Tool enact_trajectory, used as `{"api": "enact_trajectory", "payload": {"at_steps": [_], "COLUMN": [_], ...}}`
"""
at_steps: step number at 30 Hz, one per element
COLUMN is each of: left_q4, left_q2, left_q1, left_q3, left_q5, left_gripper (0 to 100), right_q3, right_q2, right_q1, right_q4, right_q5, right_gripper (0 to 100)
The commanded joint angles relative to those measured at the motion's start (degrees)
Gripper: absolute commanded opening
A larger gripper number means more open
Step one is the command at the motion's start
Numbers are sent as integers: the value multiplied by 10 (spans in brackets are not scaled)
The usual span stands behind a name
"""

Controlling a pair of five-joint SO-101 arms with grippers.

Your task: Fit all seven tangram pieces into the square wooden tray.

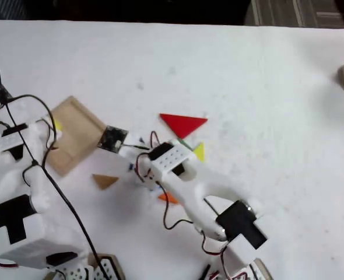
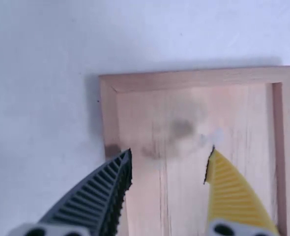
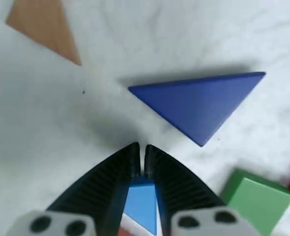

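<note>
The left hand (image 2: 169, 151) hung wide apart over the wooden tray (image 2: 194, 77), maybe waiting for pieces; the right hand (image 3: 140, 147) sat pinched together by the blue triangle (image 3: 199, 101).

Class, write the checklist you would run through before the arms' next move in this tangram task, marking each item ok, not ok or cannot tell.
1. The left gripper is open above the wooden tray: ok.
2. The right gripper is open to take the dark blue triangle: not ok, it is shut.
3. The light blue piece seen between its fingers is gripped: cannot tell.
4. The dark blue triangle lies flat, apart from the green piece: ok.
5. All pieces are in the tray: not ok; the red triangle and brown triangle lie on the table.
</note>
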Motion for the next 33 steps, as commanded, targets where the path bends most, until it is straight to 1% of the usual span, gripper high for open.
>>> {"api": "enact_trajectory", "payload": {"at_steps": [1, 3, 4, 8, 10, 14, 17, 18, 21, 25, 29, 33], "left_q4": [-14, -14, -14, -15, -15, -15, -15, -16, -31, -34, -34, -34], "left_q2": [-30, -30, -30, -30, -30, -30, -30, -30, -29, -29, -29, -29], "left_q1": [9, 9, 9, 9, 9, 9, 9, 9, 9, 9, 9, 10], "left_q3": [-5, -5, -5, -5, -5, -5, -7, -7, -5, -5, -5, -5], "left_q5": [1, 1, 1, 1, 1, 1, 1, 1, 1, 1, 1, 1], "left_gripper": [268, 268, 268, 268, 268, 268, 268, 268, 268, 268, 268, 268], "right_q3": [-20, -20, -20, -20, -22, -23, -24, -24, -36, -53, -55, -74], "right_q2": [-40, -73, -87, -125, -124, -103, -85, -81, -71, -61, -39, -12], "right_q1": [7, 19, 25, 44, 51, 56, 49, 42, 20, 0, -9, 5], "right_q4": [7, 15, 14, -6, -24, -62, -85, -89, -92, -92, -95, -93], "right_q5": [4, -27, -59, -236, -302, -318, -325, -347, -451, -548, -604, -618], "right_gripper": [24, 25, 25, 25, 25, 32, 100, 125, 179, 187, 187, 187]}}
